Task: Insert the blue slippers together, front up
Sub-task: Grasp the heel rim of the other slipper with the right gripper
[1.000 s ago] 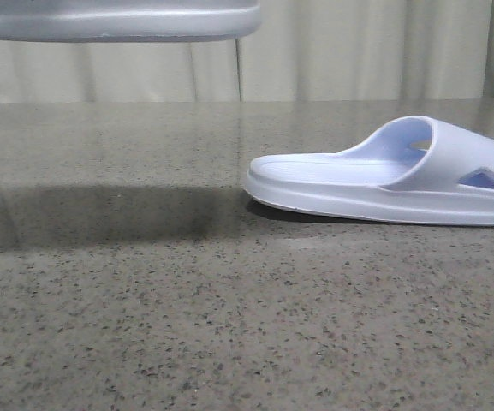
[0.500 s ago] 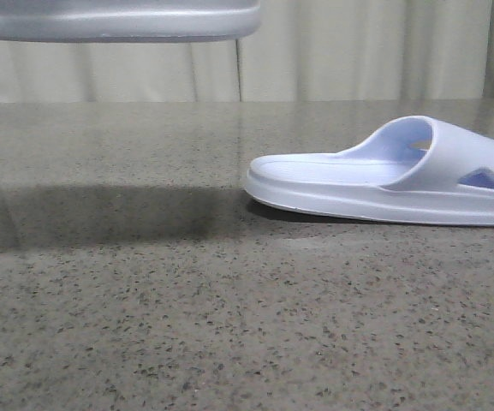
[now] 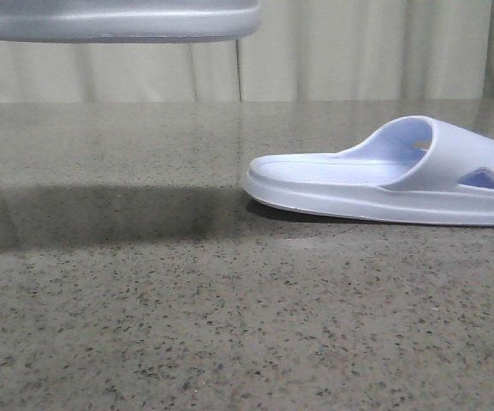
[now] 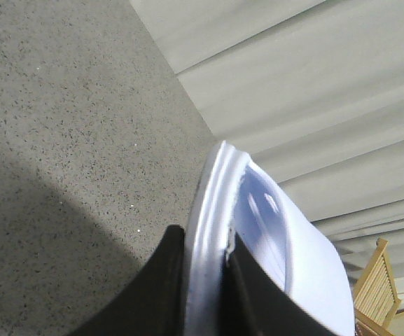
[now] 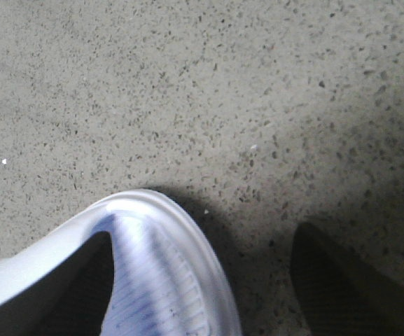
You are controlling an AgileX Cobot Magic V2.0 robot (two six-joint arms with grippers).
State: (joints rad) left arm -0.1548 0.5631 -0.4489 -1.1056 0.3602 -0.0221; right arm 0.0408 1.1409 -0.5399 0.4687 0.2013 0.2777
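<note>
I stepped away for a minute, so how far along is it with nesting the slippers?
Done: the left end effector is shut on one pale blue foam slipper, lifted above the table at top left of the front view. In hand: the right end effector straddles the other slipper, flat on the speckled table; grip unclear. Left: slotting them together, fronts up.

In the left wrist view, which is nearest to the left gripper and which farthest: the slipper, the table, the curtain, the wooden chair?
1. Held slipper, clamped between the left gripper fingers.
2. Table, below the slipper.
3. Curtain and wooden chair, both behind the table; the curtain is farthest.
</note>
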